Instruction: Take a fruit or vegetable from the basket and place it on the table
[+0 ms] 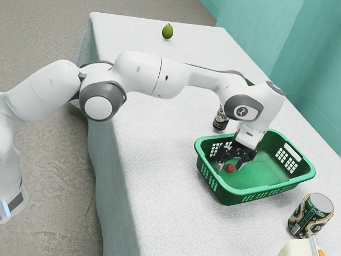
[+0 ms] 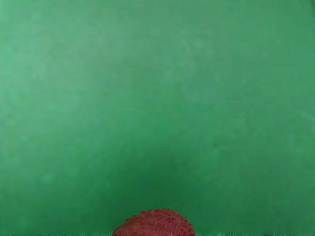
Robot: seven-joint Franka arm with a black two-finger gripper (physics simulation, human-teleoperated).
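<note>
I see the red fruit (image 2: 155, 224) cut off by the wrist view's edge; my arm (image 1: 176, 77) hides the bottle (image 1: 219, 120) partly.

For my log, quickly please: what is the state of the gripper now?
Gripper: open, fingers apart, with the red fruit between them, not gripped.

A plain indoor room, more like a lab or test space than a home, though its exact kind is unclear. A robot arm (image 1: 138, 69) reaches over a table (image 1: 144, 160) draped in white cloth. Bare, mottled grey floor (image 1: 53, 160) lies beside the table on the arm's side, and plain teal walls (image 1: 314, 53) rise beyond its opposite side.
</note>
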